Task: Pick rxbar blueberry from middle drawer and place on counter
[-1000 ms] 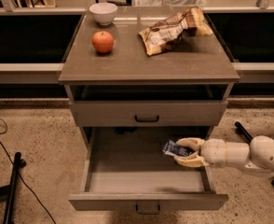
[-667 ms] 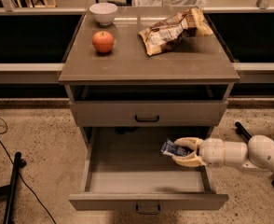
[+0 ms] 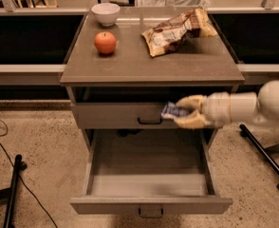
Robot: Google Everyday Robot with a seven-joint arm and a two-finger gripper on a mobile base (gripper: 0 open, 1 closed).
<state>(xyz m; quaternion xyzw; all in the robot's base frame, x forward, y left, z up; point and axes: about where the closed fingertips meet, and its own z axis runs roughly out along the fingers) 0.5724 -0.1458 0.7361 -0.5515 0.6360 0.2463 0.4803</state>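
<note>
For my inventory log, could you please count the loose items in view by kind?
white bowl: 1
apple: 1
snack bag: 1
rxbar blueberry: 1, held in the gripper above the open middle drawer
Total: 4; the first three sit on the counter.

My gripper, above the grey-brown middle drawer, has two stubby tan fingers on a smooth cream cylindrical forearm with a rounded white joint.
</note>
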